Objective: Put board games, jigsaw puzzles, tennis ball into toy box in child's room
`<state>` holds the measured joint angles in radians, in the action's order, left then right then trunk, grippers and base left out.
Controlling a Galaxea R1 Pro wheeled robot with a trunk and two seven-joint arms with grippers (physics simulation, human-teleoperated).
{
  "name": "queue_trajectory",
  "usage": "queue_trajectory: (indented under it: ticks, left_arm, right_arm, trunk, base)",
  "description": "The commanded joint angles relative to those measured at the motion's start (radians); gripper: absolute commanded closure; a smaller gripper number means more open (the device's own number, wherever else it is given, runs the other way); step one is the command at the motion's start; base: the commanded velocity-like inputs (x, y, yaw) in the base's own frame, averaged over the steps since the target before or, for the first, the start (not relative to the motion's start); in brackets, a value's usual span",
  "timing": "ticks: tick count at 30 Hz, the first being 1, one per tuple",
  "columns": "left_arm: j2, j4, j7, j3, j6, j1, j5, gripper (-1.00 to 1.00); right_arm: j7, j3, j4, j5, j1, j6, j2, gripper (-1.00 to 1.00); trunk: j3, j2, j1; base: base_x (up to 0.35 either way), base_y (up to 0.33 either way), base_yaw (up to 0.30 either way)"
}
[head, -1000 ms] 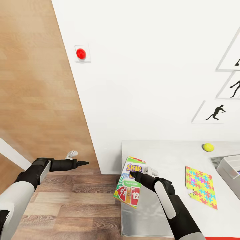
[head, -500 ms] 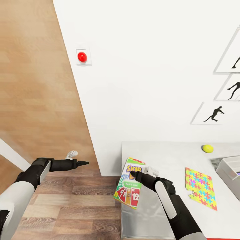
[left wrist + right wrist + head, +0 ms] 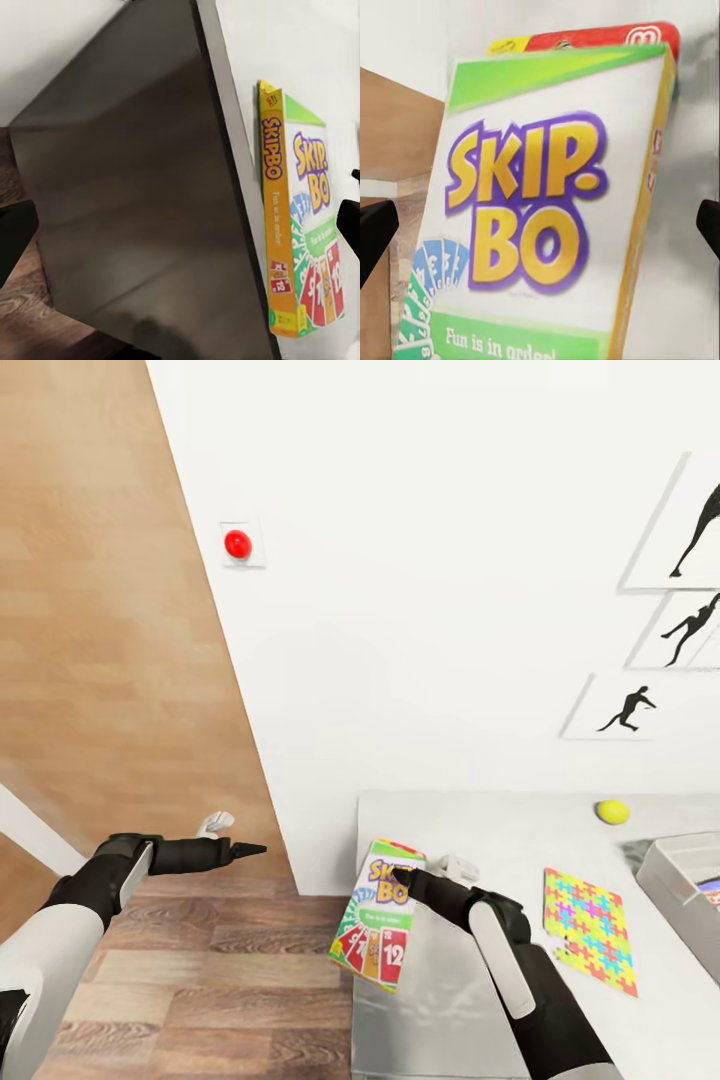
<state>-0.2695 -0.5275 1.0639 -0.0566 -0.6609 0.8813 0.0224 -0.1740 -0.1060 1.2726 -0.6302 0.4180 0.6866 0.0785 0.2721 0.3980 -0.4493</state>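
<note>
Your right gripper jaws are open above the Skip-Bo board game, which lies at the worktop's left edge. Your left gripper, jaws wide open, hovers over the wood floor. Toy box sits far right.

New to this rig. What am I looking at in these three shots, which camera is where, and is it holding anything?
These are simulator renders of a wheeled robot with two black arms. The wide shot is from its head, looking down. The other two come from cameras near each gripper.

In the head view, the right gripper is at the colourful Skip-Bo board game box but is open and not holding it; the box lies at the end of the light-grey table. The right wrist view has that box close up. The left gripper hangs over the wood floor, holding nothing.

On the table lie a multicoloured jigsaw puzzle square, a yellow-green tennis ball and the grey plastic toy box.
</note>
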Motion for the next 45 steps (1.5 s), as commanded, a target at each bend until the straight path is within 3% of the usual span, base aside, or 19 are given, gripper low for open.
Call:
queue_trajectory:
  ticks: [1,8,13,21,26,31,40,45]
  left_arm:
    - [0.0,0.0,0.002,-0.002,-0.009,0.001,0.002,-1.0]
    - [0.002,0.001,0.001,-0.001,-0.011,0.001,0.0,-1.0]
    - [0.022,0.005,-0.013,0.0,-0.012,0.001,0.0,-1.0]
    - [0.063,0.07,-0.144,-0.001,-0.014,0.001,-0.006,-1.0]
    - [0.075,0.101,-0.172,-0.002,-0.016,0.001,-0.008,-1.0]
    - [0.083,0.118,-0.181,0.0,-0.021,0.001,-0.007,-1.0]
    - [0.086,0.201,-0.183,-0.002,-0.02,0.001,-0.007,-1.0]
    - [0.087,0.258,-0.183,-0.003,-0.013,0.001,-0.003,-1.0]
  right_arm:
    - [-0.01,-0.001,0.024,-0.01,-0.002,0.003,-0.001,-1.0]
    - [-0.01,0.008,0.11,-0.011,-0.004,0.009,-0.004,-1.0]
    - [-0.009,0.017,0.146,-0.012,-0.004,0.012,-0.005,-1.0]
    - [-0.008,0.02,0.229,-0.015,-0.004,0.021,-0.006,-1.0]
    - [0.001,0.02,0.271,-0.022,-0.005,0.042,-0.013,-1.0]
    - [0.064,0.02,0.286,-0.071,-0.005,0.058,-0.038,-1.0]
    - [0.186,0.02,0.29,-0.184,-0.006,0.059,-0.118,-1.0]
    - [0.207,0.02,0.29,-0.224,-0.007,0.057,-0.134,-1.0]
  trunk:
    - [0.0,0.002,-0.001]
    - [-0.011,0.002,-0.001]
    - [-0.019,0.002,-0.001]
    - [-0.033,0.002,-0.001]
    - [-0.041,0.002,-0.001]
    - [-0.049,0.002,-0.001]
    - [-0.064,0.002,-0.001]
    - [-0.072,0.002,-0.001]
  base:
    - [0.0,-0.069,0.0]
    - [0.0,-0.026,0.0]
    - [0.0,-0.004,0.0]
    - [0.0,0.0,0.0]
    - [0.0,0.0,0.0]
    - [0.0,0.0,0.0]
    - [0.0,0.0,0.0]
    - [0.0,0.0,0.0]
